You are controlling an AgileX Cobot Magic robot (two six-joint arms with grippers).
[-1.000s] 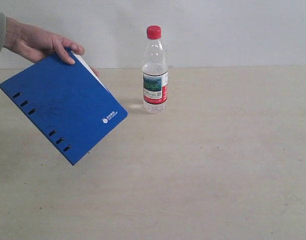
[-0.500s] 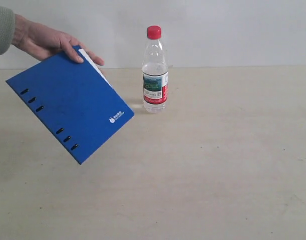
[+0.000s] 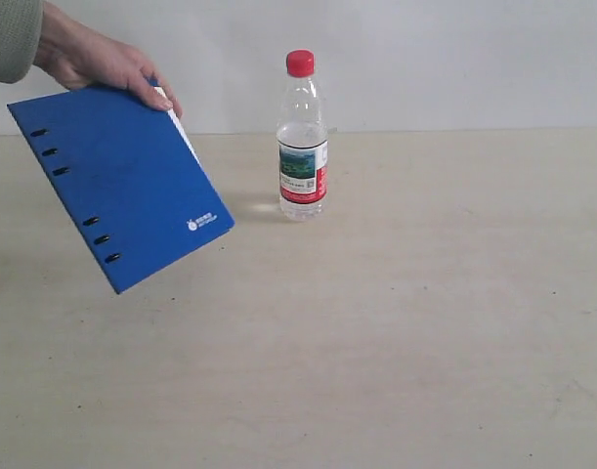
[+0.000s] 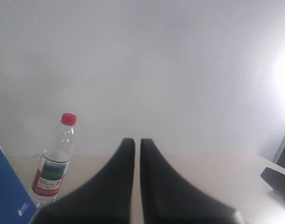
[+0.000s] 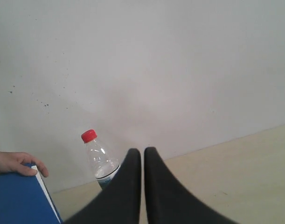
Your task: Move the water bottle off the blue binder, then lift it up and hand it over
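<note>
Raised and swung leftward since a moment ago, the blue binder [image 3: 117, 181] hangs tilted from a person's hand [image 3: 103, 63] that grips its upper corner. The left gripper [image 4: 133, 142] and the right gripper [image 5: 142, 151] each have their black fingers pressed almost together with only a thin slit between, holding nothing. Beyond them the water bottle [image 3: 302, 147] stands upright on the pale wooden table [image 3: 425, 322], just right of the binder and apart from it. A plain white wall [image 3: 454, 59] rises behind.
</note>
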